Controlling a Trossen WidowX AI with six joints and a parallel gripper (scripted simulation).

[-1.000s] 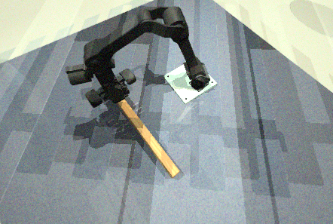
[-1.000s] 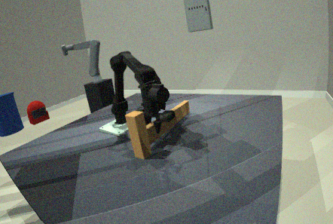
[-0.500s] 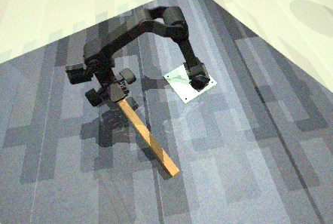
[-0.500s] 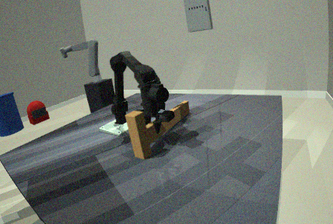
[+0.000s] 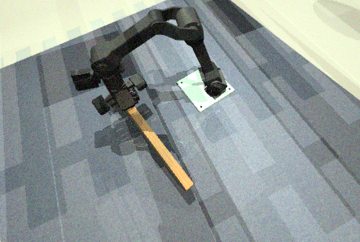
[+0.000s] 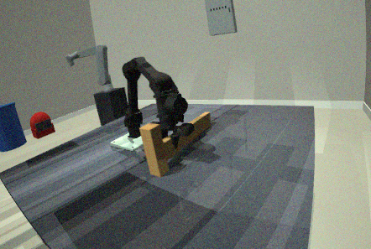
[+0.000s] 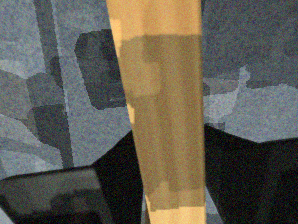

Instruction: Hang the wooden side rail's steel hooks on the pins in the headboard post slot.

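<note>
From where I'm standing, the black six-joint arm (image 5: 156,24) (image 6: 157,77) arches up from a pale, mint-tinted square plate (image 5: 200,106) (image 6: 119,146) and comes down over the work. Its black parallel-jaw gripper (image 5: 124,97) (image 6: 173,132) (image 7: 162,126) is closed on the long, straight, honey-coloured wooden rail (image 5: 167,151) (image 6: 197,127) (image 7: 167,100), with dark fingers on either side of the wood. The rail lies at a slant over the blue-grey patchwork tabletop (image 5: 252,143) (image 6: 252,189) (image 7: 30,15), and the exterior view has it running back from behind the upright, square-cut wooden post (image 6: 152,151). That post stands right in front, hiding the rail's near end, so I can't tell whether the steel hooks sit on the pins. From above, the gripper covers one end of the rail as well. The arm's plate is off to one side, near the post but clear of the rail. Farther back, a grey robot arm (image 6: 101,64) stands on a dark boxy pedestal (image 6: 110,106), with a red rounded helmet-like thing (image 6: 41,117) and a blue drum (image 6: 10,127) over to the left of the exterior view. A grey metal cabinet (image 6: 220,18) hangs on the pale wall, well apart from the work.
</note>
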